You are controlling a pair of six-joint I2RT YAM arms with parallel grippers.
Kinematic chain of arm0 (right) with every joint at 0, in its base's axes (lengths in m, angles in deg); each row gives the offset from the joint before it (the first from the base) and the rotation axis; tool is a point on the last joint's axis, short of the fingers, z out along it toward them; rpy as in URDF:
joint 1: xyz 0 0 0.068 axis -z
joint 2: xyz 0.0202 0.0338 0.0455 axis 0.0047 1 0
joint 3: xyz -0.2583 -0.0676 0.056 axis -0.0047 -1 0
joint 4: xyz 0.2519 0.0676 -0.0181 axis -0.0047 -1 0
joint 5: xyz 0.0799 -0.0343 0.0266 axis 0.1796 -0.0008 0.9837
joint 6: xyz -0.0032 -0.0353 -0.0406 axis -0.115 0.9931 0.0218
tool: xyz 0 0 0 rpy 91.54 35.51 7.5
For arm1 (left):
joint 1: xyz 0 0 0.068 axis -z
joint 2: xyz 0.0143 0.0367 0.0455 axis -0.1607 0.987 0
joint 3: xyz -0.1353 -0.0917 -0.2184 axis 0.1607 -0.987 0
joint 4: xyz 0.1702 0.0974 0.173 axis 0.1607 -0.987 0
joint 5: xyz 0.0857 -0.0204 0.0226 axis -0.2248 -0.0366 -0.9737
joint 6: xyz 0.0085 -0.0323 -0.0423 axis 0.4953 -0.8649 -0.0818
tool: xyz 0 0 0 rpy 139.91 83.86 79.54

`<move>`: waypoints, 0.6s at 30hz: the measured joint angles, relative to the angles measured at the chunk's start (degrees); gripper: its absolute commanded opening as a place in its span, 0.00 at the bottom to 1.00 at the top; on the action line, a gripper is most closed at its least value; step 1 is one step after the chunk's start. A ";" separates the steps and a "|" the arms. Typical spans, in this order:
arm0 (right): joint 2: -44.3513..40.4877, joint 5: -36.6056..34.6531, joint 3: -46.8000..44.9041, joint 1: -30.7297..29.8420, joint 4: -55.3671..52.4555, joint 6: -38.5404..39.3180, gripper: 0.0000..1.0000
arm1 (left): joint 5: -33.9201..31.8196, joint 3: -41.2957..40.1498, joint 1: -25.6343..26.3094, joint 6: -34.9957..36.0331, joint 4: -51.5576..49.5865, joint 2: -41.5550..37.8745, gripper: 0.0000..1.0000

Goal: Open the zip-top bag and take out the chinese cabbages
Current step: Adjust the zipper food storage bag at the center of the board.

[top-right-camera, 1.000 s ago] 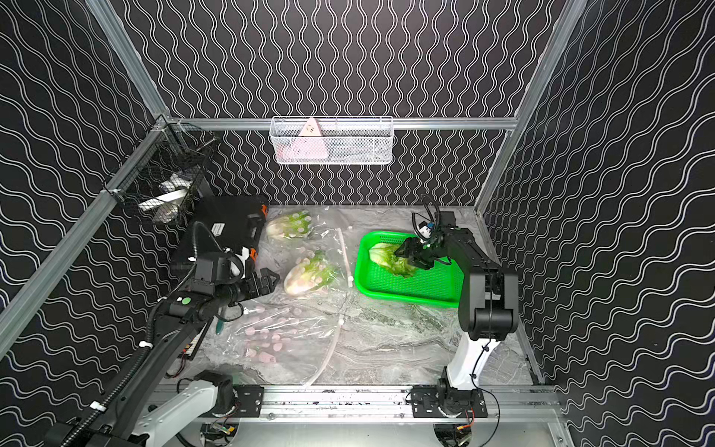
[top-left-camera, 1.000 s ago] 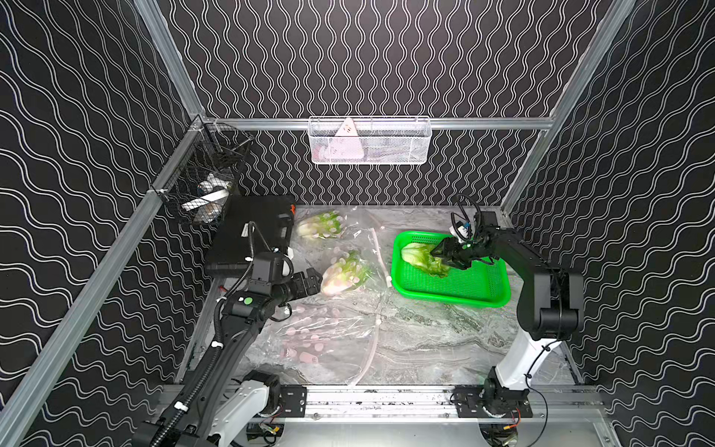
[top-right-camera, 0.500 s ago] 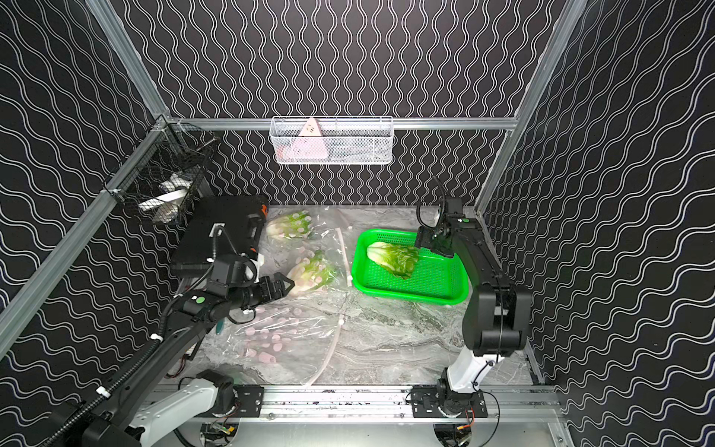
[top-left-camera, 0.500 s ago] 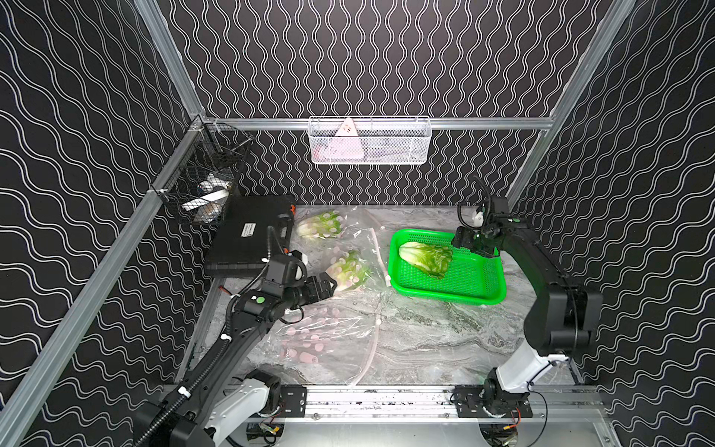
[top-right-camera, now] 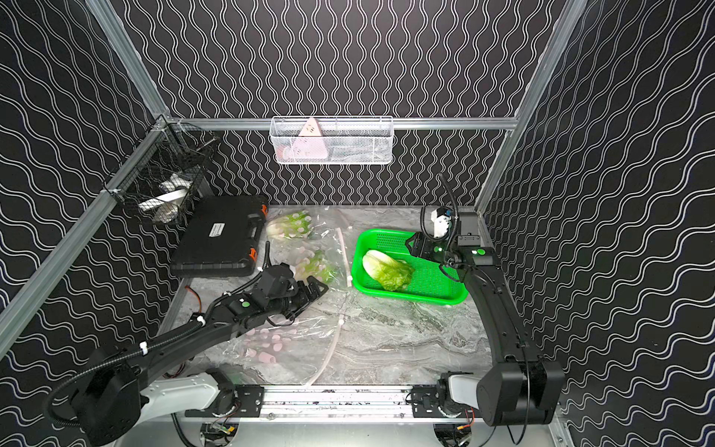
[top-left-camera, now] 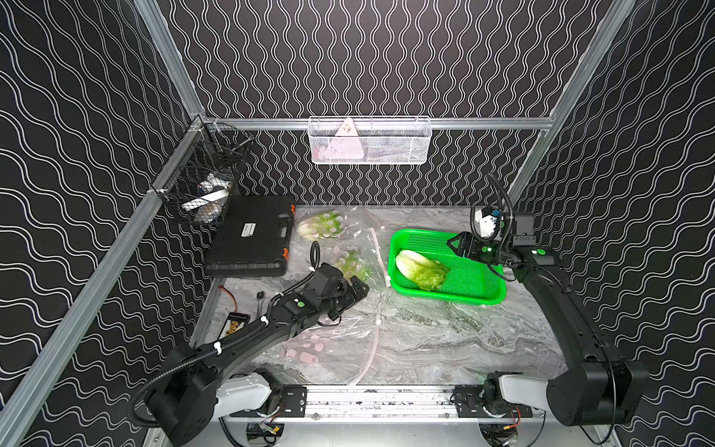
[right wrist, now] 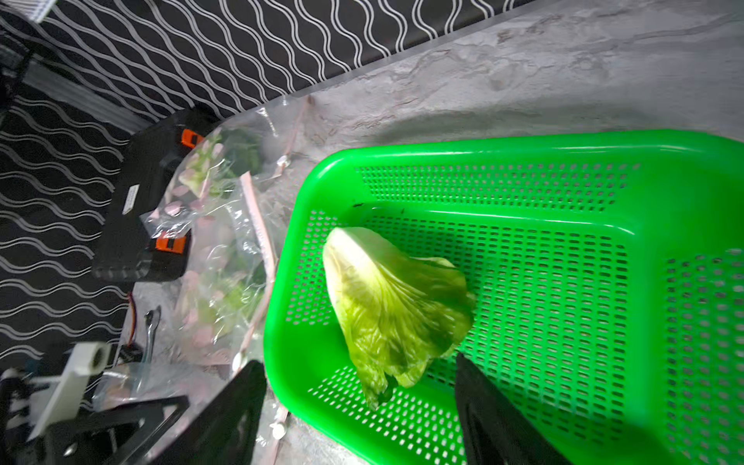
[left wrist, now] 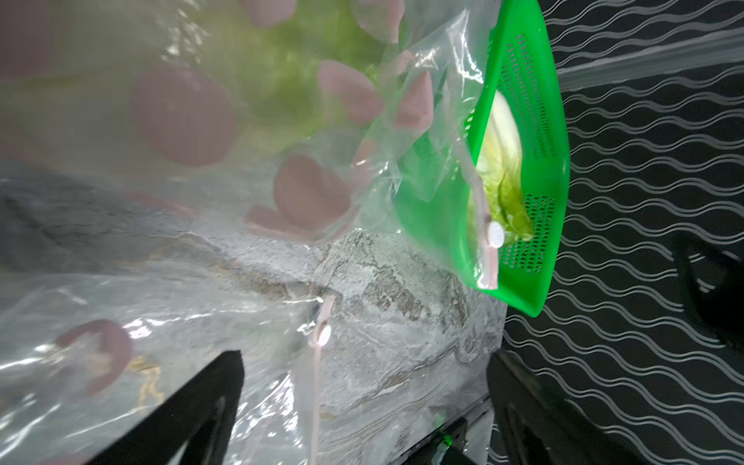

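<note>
Count, cabbages: three chinese cabbages (top-right-camera: 387,269), seen in both top views.
First cabbage (top-left-camera: 421,269): lies bare in the one green basket (top-left-camera: 449,296), white end toward the bag side.
Second cabbage (top-left-camera: 352,265): under the clear, pink-spotted zip-top bag (top-left-camera: 361,236), just left of the basket.
Third cabbage (top-left-camera: 319,226): farther back under the same plastic, beside the one black case (top-left-camera: 251,236).
Count, bags: possibly two. A flat plastic sheet (top-left-camera: 329,340) with pink spots and its own zip strip (top-left-camera: 369,348) lies nearer the front; I cannot tell whether it joins the rear plastic.
Left gripper (top-left-camera: 358,290): jaws wide apart, holding nothing, low over the plastic at the near side of the second cabbage. The film stands between it and the leaves.
Right gripper (top-left-camera: 458,245): jaws apart, empty, over the middle of the basket's rear part, clear of the first cabbage.
Count, rail baskets: two. One black wire basket (top-left-camera: 201,185) on the left rail, one white wire basket (top-left-camera: 369,141) on the back rail.
Table (top-left-camera: 445,340): grey marble; one wrench (top-left-camera: 260,298) near its left edge.
</note>
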 measured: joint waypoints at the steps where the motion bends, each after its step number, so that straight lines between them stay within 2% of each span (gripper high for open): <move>1: -0.61 0.50 -0.42 -0.33 0.02 0.00 0.74 | -0.57 0.00 0.68 -1.97 1.90 1.14 0.97; 9: -3.37 1.84 -2.91 -2.56 0.15 0.02 0.73 | -4.85 -0.09 5.57 -14.95 15.87 9.31 0.82; 14: -3.85 1.33 -3.02 -4.48 -0.04 0.48 0.73 | -8.22 1.07 7.91 -19.32 21.57 13.25 0.71; 18: -4.07 0.76 -3.04 -5.64 -0.13 0.83 0.73 | -10.32 2.29 8.52 -21.55 24.59 16.24 0.66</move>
